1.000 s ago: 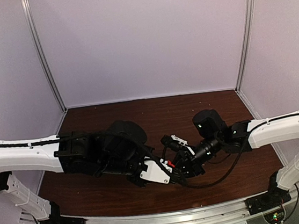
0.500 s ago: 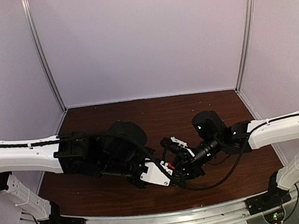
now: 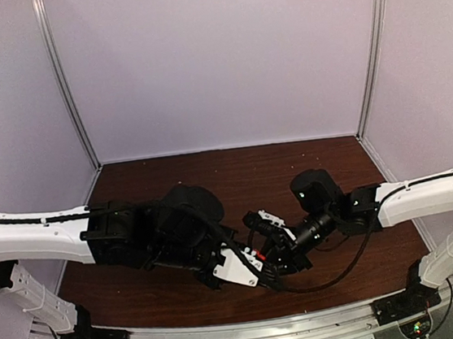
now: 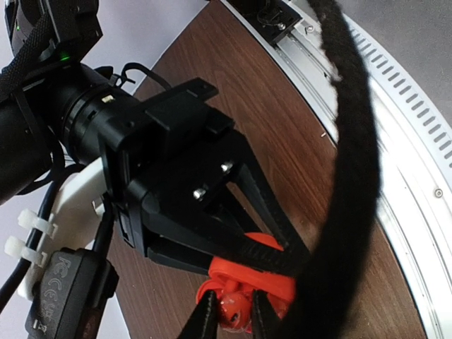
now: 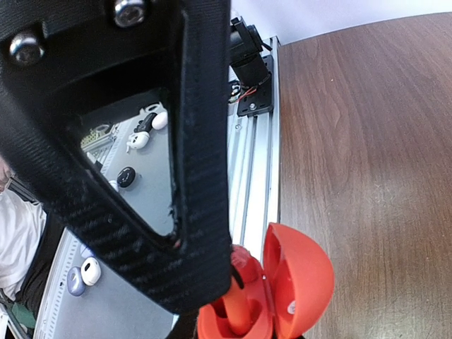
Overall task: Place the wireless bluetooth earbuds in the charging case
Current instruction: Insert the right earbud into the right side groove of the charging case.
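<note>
The red earbud (image 4: 234, 311), tiny, light and probably slippery, is pinched across its body by the left gripper (image 4: 232, 321), its tips nearly closed, right at the mouth of the open charging case (image 5: 300, 279). That hard, glossy case is clamped in the partly closed right gripper (image 4: 272, 260), held above the near edge of the tabletop (image 5: 367, 141), about mid-width. The black earbud isn't visible.

left tool (image 4: 232, 321) | pinching red earbud (image 4: 234, 308) | at charging case (image 4: 274, 284)
</note>
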`<control>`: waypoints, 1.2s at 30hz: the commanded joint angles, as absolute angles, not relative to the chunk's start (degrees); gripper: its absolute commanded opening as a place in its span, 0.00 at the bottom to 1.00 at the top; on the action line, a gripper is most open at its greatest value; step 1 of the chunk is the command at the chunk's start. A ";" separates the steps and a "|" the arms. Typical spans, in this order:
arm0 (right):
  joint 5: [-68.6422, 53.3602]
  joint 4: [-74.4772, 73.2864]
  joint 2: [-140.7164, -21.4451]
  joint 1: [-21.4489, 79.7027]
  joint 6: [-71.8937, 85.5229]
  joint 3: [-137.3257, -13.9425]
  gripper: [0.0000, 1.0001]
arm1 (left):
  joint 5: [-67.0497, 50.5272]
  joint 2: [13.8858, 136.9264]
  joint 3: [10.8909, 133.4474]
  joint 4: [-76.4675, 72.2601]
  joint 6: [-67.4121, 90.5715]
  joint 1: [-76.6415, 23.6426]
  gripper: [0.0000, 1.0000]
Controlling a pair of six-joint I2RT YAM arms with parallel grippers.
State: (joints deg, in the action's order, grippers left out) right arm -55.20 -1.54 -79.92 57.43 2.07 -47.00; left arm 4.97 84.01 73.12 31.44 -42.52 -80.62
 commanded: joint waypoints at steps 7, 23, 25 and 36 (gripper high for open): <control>-55.28 6.77 -74.56 57.74 0.73 -46.20 0.00 | 3.00 85.48 74.70 31.45 -41.87 -81.70 0.16; -50.01 7.00 -71.09 58.19 -7.55 -41.63 0.00 | 2.03 83.31 77.13 31.85 -41.18 -82.80 0.13; -49.03 6.23 -71.10 58.65 -8.42 -41.62 0.00 | 1.91 83.41 77.37 32.12 -41.24 -82.88 0.13; -45.87 4.16 -69.69 60.26 -13.13 -40.99 0.00 | 0.72 83.41 77.44 33.57 -40.67 -83.23 0.13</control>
State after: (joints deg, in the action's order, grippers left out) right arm -48.21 3.64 -71.55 59.57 -10.55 -41.47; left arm 2.59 83.92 76.31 33.50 -41.82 -82.61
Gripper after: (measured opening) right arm 0.207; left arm 0.138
